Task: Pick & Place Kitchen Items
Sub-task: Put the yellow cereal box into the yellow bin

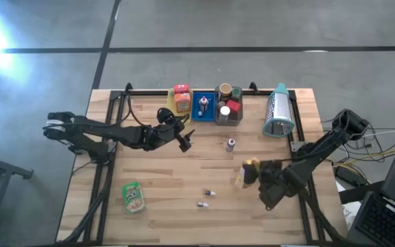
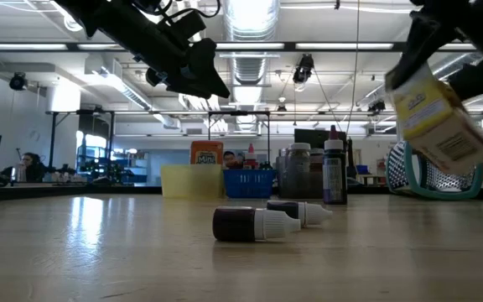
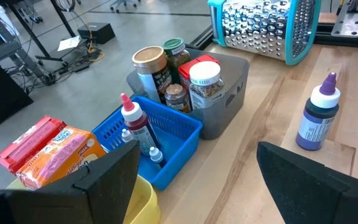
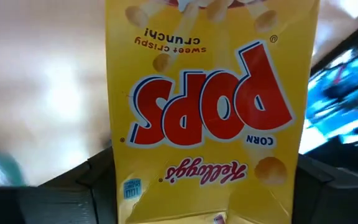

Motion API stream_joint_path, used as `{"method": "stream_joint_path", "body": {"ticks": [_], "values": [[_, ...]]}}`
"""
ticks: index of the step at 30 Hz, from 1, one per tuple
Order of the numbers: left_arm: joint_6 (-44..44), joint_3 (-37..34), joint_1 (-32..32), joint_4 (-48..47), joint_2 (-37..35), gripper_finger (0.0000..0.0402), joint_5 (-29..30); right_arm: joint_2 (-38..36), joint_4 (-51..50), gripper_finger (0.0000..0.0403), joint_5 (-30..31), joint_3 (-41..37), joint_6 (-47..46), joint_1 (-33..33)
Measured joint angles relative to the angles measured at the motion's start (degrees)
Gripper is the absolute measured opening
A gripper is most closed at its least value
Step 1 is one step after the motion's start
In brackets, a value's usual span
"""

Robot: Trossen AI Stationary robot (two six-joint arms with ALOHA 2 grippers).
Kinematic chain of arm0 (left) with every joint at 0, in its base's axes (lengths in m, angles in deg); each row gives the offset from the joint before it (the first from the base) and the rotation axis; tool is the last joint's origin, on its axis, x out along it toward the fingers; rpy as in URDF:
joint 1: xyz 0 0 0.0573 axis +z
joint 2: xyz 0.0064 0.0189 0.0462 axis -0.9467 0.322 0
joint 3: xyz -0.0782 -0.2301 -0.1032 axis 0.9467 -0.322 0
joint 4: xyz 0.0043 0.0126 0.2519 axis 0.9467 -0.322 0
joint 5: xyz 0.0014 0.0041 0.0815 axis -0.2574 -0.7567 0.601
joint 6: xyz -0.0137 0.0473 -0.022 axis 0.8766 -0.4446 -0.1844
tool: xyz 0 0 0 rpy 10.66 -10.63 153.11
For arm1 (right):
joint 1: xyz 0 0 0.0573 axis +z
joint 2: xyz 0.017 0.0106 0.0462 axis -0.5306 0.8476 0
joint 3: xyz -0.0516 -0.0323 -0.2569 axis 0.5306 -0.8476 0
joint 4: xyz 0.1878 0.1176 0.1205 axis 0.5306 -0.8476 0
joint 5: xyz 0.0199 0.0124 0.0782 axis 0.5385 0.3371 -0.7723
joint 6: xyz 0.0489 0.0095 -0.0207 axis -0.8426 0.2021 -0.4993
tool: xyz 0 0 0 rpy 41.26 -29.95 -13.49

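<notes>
So at this point your right pincer (image 1: 252, 173) was clamped on the yellow Corn Pops box (image 4: 210, 106), lifted off the tabletop (image 1: 163, 219) at lower right of the overhead shot; the low view showed it tilted in the air, upper right. I'd guess that box is light, thin cardboard, so it'll dent if squeezed hard and can swing if you only pinch a corner. Holding across the narrow faces near the middle looked like the safer bet.

Your left pincer (image 1: 182, 140) hung open and empty above the tabletop, just in front of the yellow tray, centre-left of the overhead. The purple-capped bottle (image 3: 319, 115) stood just right of centre. Two tiny vials (image 2: 254, 224) lay on their sides lower centre, and the green pouch (image 1: 134, 196) sat lower left.
</notes>
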Motion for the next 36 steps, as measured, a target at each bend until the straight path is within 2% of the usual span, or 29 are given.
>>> {"method": "stream_joint_path", "body": {"ticks": [4,9,13,17,21,25,33,36], "values": [[0.0,0.0,0.0,0.0,0.0,0.0328,0.0,0.0,0.4,0.0281,6.7,-0.4,13.2,-2.4],[0.0,0.0,0.0,0.0,0.0,0.0328,0.0,0.1,3.8,0.0294,15.8,-0.9,22.6,-6.0],[0.0,0.0,0.0,0.0,0.0,0.0328,0.0,1.9,5.6,0.0305,17.5,-1.7,22.6,-7.7],[0.0,0.0,0.0,-0.1,0.0,0.0328,0.0,7.9,4.4,0.0308,21.3,-2.3,22.1,-9.0],[0.0,0.0,0.0,-0.1,0.0,0.0328,0.0,14.6,3.1,0.0299,26.5,-2.2,19.0,-9.8],[0.0,0.0,0.0,-0.2,0.0,0.0328,0.0,18.0,3.1,0.0289,28.6,-2.2,14.2,-10.1],[0.0,0.0,0.0,-0.2,0.0,0.0328,0.0,19.3,3.7,0.0298,26.5,-2.1,9.0,-10.0],[0.0,0.0,0.0,-0.3,0.0,0.0328,0.0,19.3,3.8,0.03,25.4,-2.1,9.6,-9.5]]}}
